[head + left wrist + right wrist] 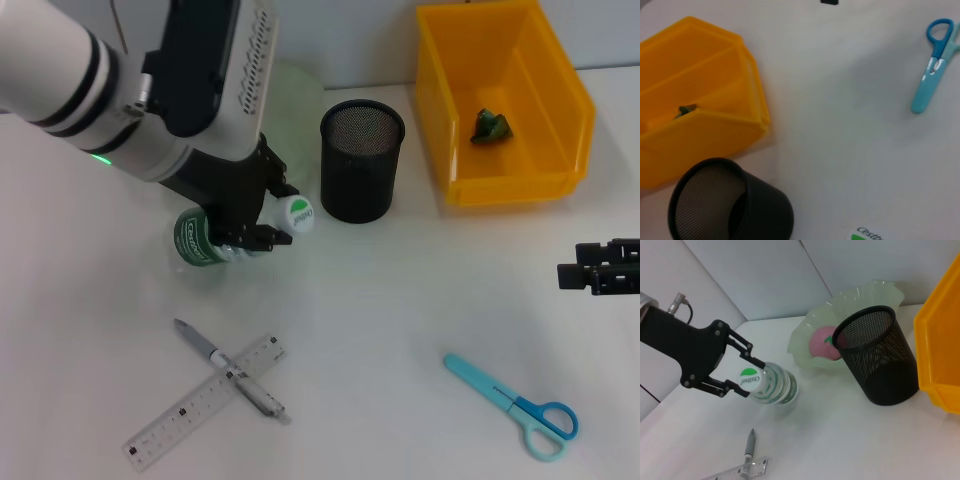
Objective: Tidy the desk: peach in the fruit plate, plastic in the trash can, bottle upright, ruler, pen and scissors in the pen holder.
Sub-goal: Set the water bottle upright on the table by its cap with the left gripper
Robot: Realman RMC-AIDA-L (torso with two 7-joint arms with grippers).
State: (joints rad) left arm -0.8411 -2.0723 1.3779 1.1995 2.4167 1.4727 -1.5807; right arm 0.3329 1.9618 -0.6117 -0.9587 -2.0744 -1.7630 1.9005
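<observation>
Two arms share my white desk (400,300), and only the left one is working. My left gripper (742,375) sits near the desk's back left, its black fingers (752,360) clamped around the white cap end of the clear bottle (200,238), which leans with its green-labelled base resting near or on the surface, not yet upright. My right gripper (600,268) waits parked at the right edge; I cannot tell how its fingers stand. My worry is the grip: holding only the neck, the bottle could pivot or slip as I raise it, and once let go it might topple toward the black mesh pen holder (361,160) just beside it or the pale green fruit plate (850,300) behind, where the pink peach (822,340) already lies. A crumpled green scrap (490,126) sits in the yellow bin (555,185) at back right. Still loose near the front are the pen (228,367) crossed over the clear ruler (180,410), and, well apart to the right, the blue scissors (515,405). Plain grey walls meet behind the desk.
</observation>
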